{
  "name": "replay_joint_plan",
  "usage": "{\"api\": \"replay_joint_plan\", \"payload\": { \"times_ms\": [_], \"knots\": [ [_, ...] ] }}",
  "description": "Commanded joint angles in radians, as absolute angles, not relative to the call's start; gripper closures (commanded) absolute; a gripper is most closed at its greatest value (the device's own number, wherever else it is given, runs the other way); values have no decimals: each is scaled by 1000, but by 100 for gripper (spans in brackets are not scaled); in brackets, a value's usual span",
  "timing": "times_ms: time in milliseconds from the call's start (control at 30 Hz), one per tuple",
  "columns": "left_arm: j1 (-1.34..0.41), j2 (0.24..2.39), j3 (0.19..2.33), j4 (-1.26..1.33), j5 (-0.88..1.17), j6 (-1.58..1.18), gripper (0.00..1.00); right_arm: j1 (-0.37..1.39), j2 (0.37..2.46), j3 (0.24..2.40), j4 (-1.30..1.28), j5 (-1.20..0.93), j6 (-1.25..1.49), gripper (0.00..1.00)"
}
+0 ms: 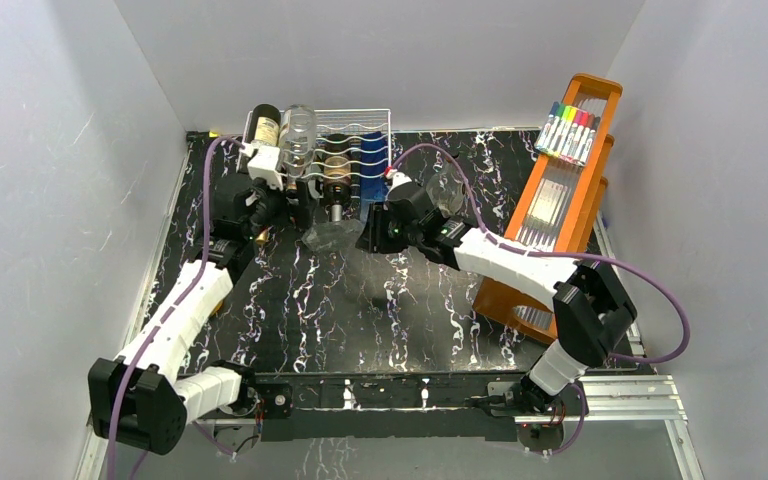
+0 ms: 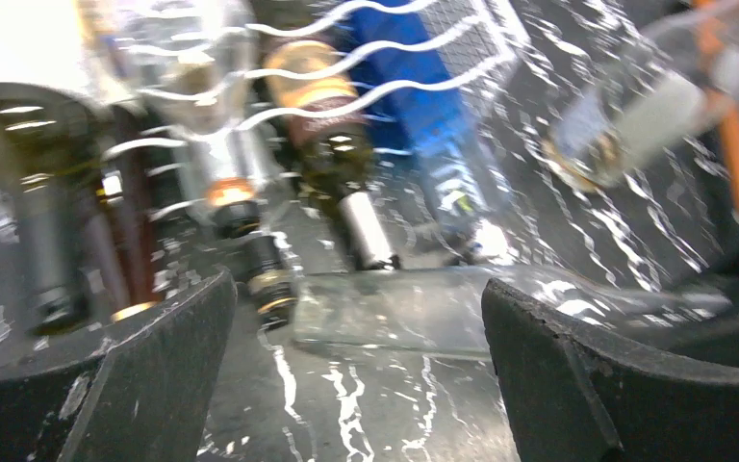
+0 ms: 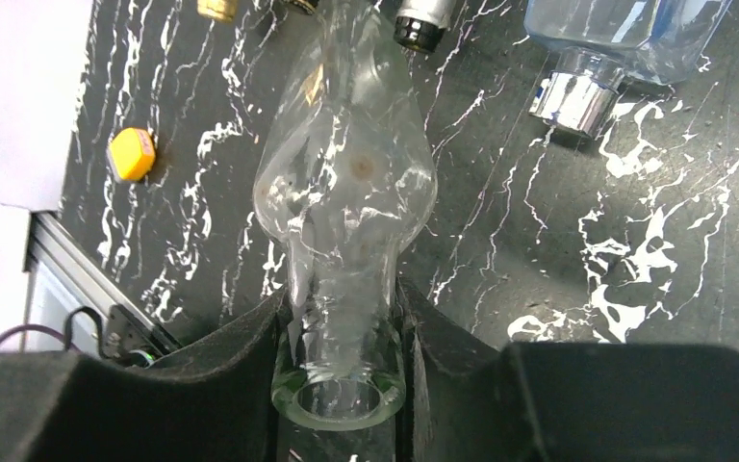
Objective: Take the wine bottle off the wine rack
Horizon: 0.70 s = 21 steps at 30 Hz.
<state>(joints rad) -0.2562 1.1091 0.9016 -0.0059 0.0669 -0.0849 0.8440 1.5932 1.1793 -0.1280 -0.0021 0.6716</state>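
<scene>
1. Right gripper (image 3: 342,313): clamped on the neck of the clear wine bottle (image 3: 346,183), just below its lip.
2. Wine bottle: out of the wine rack (image 1: 365,140), lying sideways just in front of it, low over the black marbled table (image 1: 360,310); touching the table or not, cannot tell.
3. Left gripper (image 2: 356,298): fingers spread wide, holding nothing, near the bottle's body, facing the rack.
4. Other bottles (image 1: 300,135) in the rack: lying in its cradles, necks toward the arms.
5. 1 yellow cap (image 3: 133,154): on the table beside the held bottle.

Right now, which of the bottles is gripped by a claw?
The clear glass bottle lying in front of the rack: the right claw pinches its neck just below the open mouth. No other is gripped.
</scene>
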Motion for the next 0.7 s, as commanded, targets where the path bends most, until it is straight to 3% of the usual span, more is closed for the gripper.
{"api": "replay_joint_plan", "payload": {
  "times_ms": [0, 133, 400, 667],
  "knots": [
    [-252, 1142, 865, 97, 539, -4, 2, 837, 1539, 1140, -40, -10, 498, 100],
    [-256, 1123, 809, 129, 794, 93, 2, 836, 1522, 1126, -62, -11, 389, 100],
    [-384, 1021, 639, 174, 779, 406, 2, 764, 1434, 1078, -133, -189, 237, 100],
    [-531, 1407, 876, 93, 707, 661, 2, 698, 1414, 1043, -175, -386, 183, 100]
  ]
}}
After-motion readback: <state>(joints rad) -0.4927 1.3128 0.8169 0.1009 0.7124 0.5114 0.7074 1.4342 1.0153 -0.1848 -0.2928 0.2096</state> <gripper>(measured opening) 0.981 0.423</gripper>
